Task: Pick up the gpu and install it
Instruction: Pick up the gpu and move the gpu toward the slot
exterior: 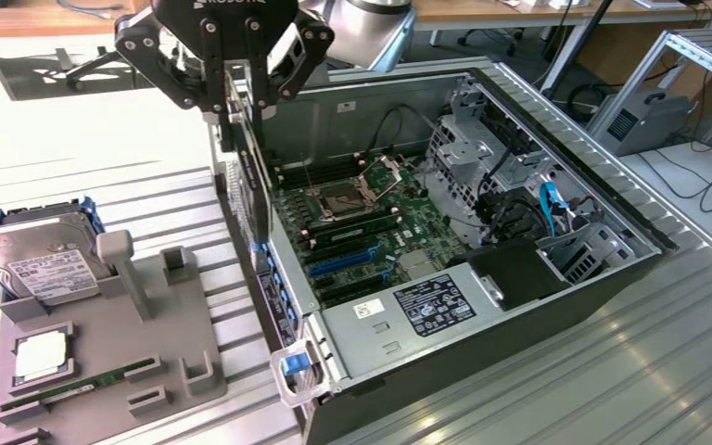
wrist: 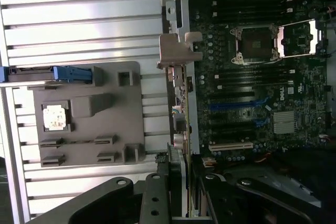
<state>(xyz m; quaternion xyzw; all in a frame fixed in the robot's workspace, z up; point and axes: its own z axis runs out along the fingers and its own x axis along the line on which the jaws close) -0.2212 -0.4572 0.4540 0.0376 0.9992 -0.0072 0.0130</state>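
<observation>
My gripper (exterior: 242,93) is shut on the gpu (exterior: 255,185), a thin dark card that hangs upright and edge-on below the fingers. The card is in the air over the near side wall of the open computer case (exterior: 578,158), just outside the motherboard (exterior: 369,232). In the wrist view the gpu (wrist: 177,124) runs away from the gripper (wrist: 178,192) as a narrow strip, with its silver bracket (wrist: 178,51) at the far end. It lies along the case edge beside the motherboard (wrist: 252,103). The blue expansion slots (exterior: 337,260) (wrist: 231,104) are bare.
A grey parts holder (exterior: 108,352) (wrist: 89,119) lies on the slatted table at the exterior view's left. It carries a hard drive (exterior: 41,264) in a blue frame, a processor chip (exterior: 41,357) and a green RAM stick (exterior: 78,385). Drive cages and cables crowd the case's far side.
</observation>
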